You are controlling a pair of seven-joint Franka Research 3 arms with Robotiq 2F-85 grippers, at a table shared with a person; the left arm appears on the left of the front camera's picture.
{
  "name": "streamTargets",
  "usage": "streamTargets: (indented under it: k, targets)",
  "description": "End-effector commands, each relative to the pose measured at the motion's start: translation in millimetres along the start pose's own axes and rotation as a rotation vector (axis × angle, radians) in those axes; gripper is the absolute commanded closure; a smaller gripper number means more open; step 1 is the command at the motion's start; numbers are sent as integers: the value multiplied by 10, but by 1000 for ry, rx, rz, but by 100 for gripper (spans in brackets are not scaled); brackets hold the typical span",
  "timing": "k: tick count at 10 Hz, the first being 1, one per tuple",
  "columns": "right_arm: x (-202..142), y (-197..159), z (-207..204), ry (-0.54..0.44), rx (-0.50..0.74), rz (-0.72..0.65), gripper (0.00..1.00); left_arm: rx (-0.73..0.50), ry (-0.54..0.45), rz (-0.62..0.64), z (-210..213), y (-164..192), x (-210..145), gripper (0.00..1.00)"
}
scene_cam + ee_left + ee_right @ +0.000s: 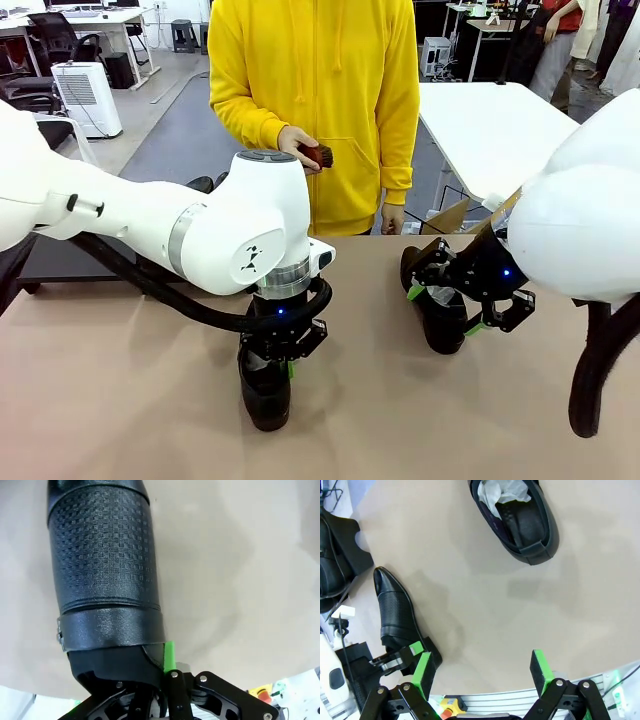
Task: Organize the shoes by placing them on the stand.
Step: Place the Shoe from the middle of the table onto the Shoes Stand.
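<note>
1. The desk [120, 400] fills the lower half of the front view. Two of the shoes stand on its bare top, so the task is early or midway.
2. The left arm [230, 235] crosses from the left edge to bottom centre. Its jaws are clamped narrow on the heel end of the left shoe [265, 400], which rests on the desk. I judge the step in hand to be the pick-up of this shoe.
3. The right arm [580, 220] bulges in at the right edge. Its jaws are spread wide with nothing between them. In the front view they hang just over the right shoe [447, 325], right of centre. In the right wrist view a paper-stuffed shoe, likely the same one, lies beyond the tips at the top of the frame.
4. Next move, as I judge it: lift the left shoe straight up, carry it to the stand and set it down level. The grip is at the heel only, so the toe may droop.
5. The stand is hard to make out. A dark slab [60, 262] at the left edge of the front view, mostly behind the left arm, may be it.
6. Dark shapes [340, 555] at the upper left of the right wrist view could be a stand corner with a shoe on it; I cannot tell.
7. The person holds a small brush [316, 156] at upper centre.
</note>
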State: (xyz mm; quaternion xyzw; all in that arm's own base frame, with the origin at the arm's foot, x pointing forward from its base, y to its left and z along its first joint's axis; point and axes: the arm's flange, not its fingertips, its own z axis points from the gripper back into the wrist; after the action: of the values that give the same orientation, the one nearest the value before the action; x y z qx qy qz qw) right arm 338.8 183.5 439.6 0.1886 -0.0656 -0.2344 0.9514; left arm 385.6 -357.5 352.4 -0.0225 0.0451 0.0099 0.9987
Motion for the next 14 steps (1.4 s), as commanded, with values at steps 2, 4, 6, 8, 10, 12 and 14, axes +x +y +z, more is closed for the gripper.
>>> streamTargets:
  k: [2, 4, 6, 8, 10, 12, 14]
  targets:
    - [44, 2, 7, 4, 0, 21, 0, -41, -69, -82, 855, 128, -223, 100]
    - [44, 2, 7, 4, 0, 21, 0, -41, -221, -106, 1521, 400, -254, 100]
    - [44, 2, 7, 4, 0, 21, 0, 45, -388, -32, 1984, 878, -74, 100]
    - [44, 2, 7, 4, 0, 21, 0, 172, -394, 77, 2059, 1358, 225, 100]
    - [44, 2, 7, 4, 0, 21, 0, 177, -424, 188, 2316, 1892, 320, 100]
    - [44, 2, 7, 4, 0, 21, 0, 81, -477, 326, 2515, 2108, 289, 100]
    - [44, 2, 7, 4, 0, 21, 0, 167, -412, 187, 2262, 2054, 416, 100]
